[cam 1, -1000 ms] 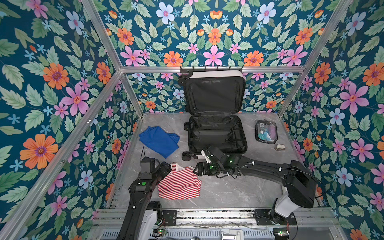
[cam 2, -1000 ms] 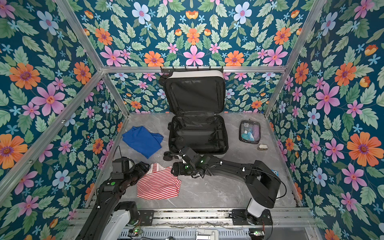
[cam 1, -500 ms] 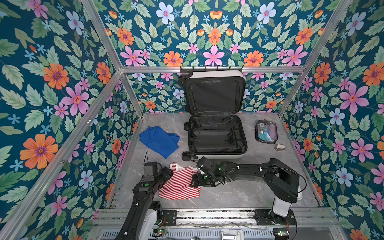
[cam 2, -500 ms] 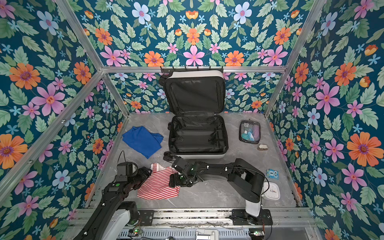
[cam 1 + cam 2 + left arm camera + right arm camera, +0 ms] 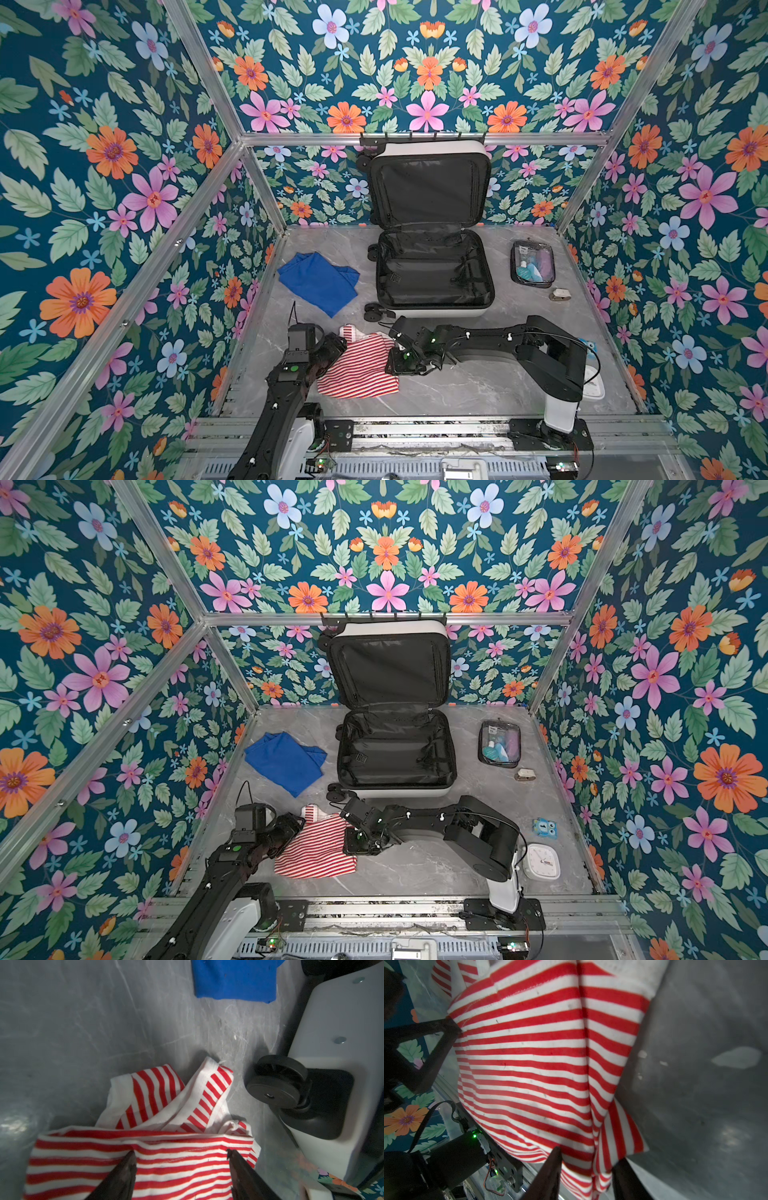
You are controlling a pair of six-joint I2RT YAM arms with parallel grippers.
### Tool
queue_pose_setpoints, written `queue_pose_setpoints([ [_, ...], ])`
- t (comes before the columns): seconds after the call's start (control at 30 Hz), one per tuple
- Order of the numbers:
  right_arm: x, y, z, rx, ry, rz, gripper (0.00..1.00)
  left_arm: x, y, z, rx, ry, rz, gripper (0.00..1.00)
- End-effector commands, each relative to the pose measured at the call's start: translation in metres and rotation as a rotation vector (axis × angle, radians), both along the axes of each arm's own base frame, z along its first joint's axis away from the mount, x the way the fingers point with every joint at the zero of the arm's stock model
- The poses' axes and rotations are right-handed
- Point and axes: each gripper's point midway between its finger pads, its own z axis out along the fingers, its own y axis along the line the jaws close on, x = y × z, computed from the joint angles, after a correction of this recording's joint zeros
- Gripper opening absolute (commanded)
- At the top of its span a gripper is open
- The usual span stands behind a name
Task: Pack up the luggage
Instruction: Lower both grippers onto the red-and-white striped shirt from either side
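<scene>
luggage (image 5: 436, 312): open, frame centre, unmoved
right gripper (image 5: 588, 1155): dropped from luggage front to striped shirt (image 5: 357, 370) right edge, fingers narrowed onto fold
left gripper (image 5: 180, 1152): advanced onto left edge, fingers wide

One luggage (image 5: 434, 270), one blue garment (image 5: 318, 284), one striped garment (image 5: 357, 374), one pouch (image 5: 533, 264), one clock (image 5: 541, 861), perhaps two small trinkets (image 5: 525, 774).

Luggage (image 5: 415, 792): open, lid upright.
Striped shirt (image 5: 316, 852): partly folded, near the luggage.
My left gripper (image 5: 289, 833) and my right gripper (image 5: 352, 845): at its opposite edges.
</scene>
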Motion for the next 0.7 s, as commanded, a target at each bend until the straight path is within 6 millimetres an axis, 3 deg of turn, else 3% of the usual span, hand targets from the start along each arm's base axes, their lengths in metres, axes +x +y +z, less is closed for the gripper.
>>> queue_pose_setpoints([
  [0.0, 0.007, -0.004, 0.001, -0.011, -0.034, -0.038, 0.24, 0.007, -0.002, 0.008, 0.007, -0.03, -0.029, 0.72],
  [0.27, 0.006, -0.035, -0.003, -0.043, -0.05, -0.087, 0.02, 0.014, -0.006, 0.021, 0.028, -0.038, -0.074, 0.72],
  [0.4, 0.003, -0.054, -0.005, -0.06, -0.044, -0.106, 0.0, 0.015, -0.008, 0.026, 0.05, -0.035, -0.088, 0.73],
  [0.67, 0.008, -0.123, -0.001, -0.099, -0.059, -0.216, 0.0, 0.002, -0.032, 0.016, 0.155, 0.033, -0.191, 0.76],
])
